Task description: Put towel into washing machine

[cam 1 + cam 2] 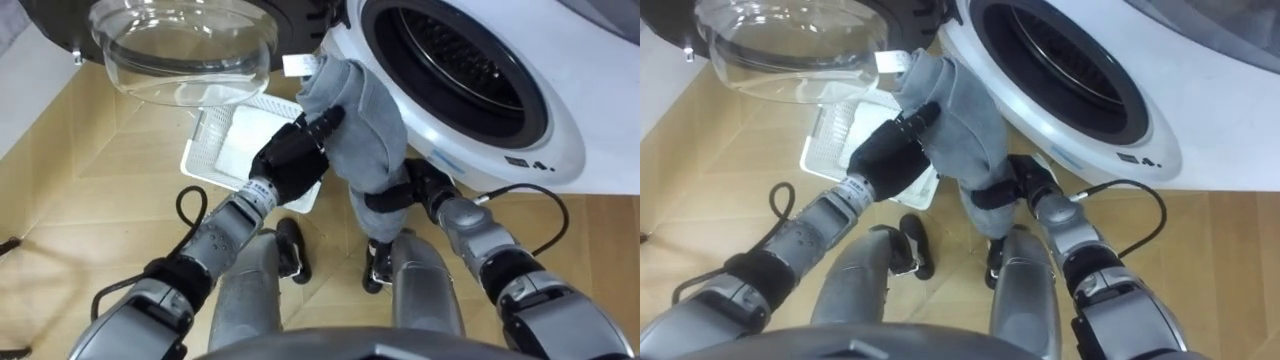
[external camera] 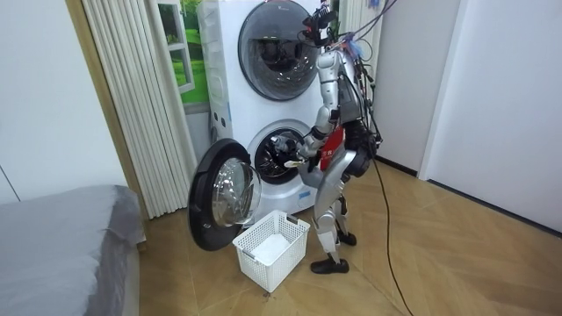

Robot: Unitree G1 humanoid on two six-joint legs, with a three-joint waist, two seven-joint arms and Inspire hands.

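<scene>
While left hand (image 1: pixel 290 157) is clenching its bunched middle beside the washing machine (image 1: pixel 562 150), the seemingly soft, light towel (image 1: pixel 368 128) is sagging.

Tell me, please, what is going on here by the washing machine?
The robot stands at the lower washing machine, whose door hangs open. Its left robot hand grips a grey towel, held just outside the drum opening, not yet inside. A white basket sits on the floor below.
</scene>
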